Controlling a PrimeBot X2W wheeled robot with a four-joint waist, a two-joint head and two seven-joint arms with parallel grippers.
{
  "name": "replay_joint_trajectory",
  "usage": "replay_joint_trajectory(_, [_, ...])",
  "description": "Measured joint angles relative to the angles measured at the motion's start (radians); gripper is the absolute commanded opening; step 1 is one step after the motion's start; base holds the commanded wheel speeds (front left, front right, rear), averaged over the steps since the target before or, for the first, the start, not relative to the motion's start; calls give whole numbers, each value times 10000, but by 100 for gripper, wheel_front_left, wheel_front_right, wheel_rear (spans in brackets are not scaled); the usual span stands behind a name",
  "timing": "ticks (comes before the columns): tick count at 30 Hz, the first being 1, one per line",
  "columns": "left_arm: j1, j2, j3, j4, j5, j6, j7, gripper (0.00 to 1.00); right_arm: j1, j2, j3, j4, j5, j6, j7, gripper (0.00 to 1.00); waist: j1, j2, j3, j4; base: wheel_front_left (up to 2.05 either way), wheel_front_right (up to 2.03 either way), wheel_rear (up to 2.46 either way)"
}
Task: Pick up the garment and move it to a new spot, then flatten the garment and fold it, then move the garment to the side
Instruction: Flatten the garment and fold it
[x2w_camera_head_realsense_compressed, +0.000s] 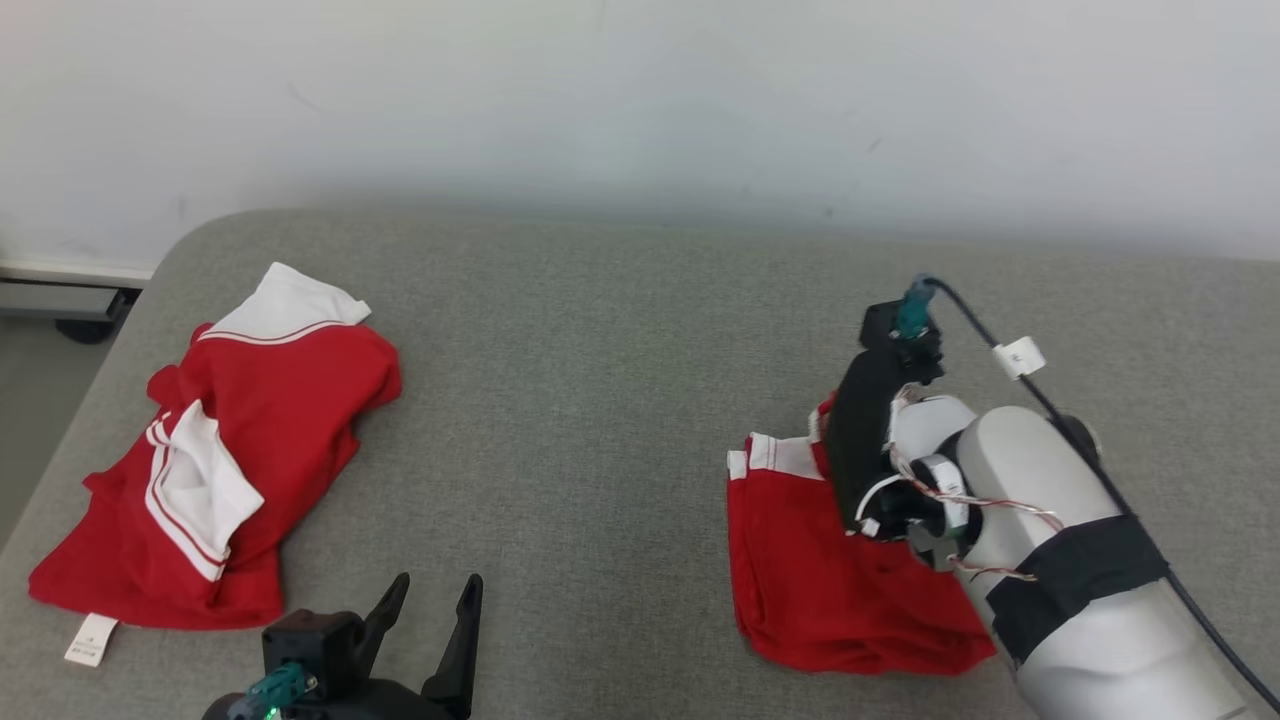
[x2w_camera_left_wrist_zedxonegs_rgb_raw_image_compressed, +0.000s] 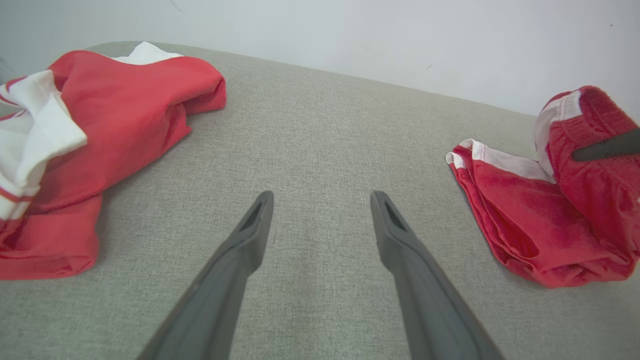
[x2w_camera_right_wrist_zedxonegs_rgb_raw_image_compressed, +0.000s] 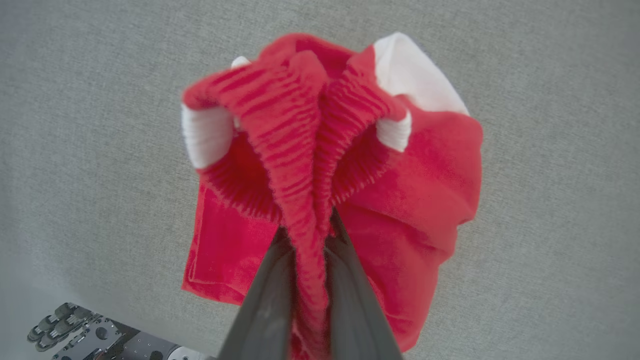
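As right pincer (x2w_camera_right_wrist_zedxonegs_rgb_raw_image_compressed: 309, 240) pinches, ribbed garment (x2w_camera_right_wrist_zedxonegs_rgb_raw_image_compressed: 425, 170) bunches.

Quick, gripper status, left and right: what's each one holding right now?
Left gripper: open, holding nothing.
Right gripper: shut on the ribbed band of the red garment.
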Motion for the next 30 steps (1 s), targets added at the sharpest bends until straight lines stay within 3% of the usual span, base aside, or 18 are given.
replay_joint_trajectory(6, [-95, -81, 17, 155, -2, 0, -19, 100, -20, 19, 984, 13, 888, -50, -100, 0, 0, 0, 160, 275, 0, 0, 0])
replay_joint_trajectory(12, [-105, -88, 58, 222, -2, 0, -117, 100, -29, 19, 1112, 349, 1093, -50, -305, 0, 0, 1, 216, 363, 0, 0, 0])
replay_joint_trajectory(13, [-105, -86, 96, 226, -2, 2, -167, 100, -39, 13, 1156, 397, 1131, -52, -389, 8, 0, 1, 217, 358, 0, 0, 0])
replay_joint_trajectory(14, [-108, -82, 130, 234, -2, 2, -180, 100, -55, 13, 1143, 422, 1168, -52, -483, 93, 0, 0, 218, 345, 0, 0, 0])
replay_joint_trajectory(15, [-117, -81, 140, 244, -2, 2, -180, 100, -82, 15, 1137, 451, 1223, -50, -545, 100, 0, 0, 218, 338, 0, 0, 0])
replay_joint_trajectory(23, [-125, -38, 230, 326, -4, 2, -280, 100, -686, 4, 1538, 207, 2128, -52, -1254, 100, 0, 0, 157, 166, 0, 0, 0])
replay_joint_trajectory(30, [-117, 35, 288, 408, -6, 6, -326, 100, -1182, 19, 1459, 136, 1756, -52, -1730, 100, 0, 0, 15, -18, 0, 0, 0])
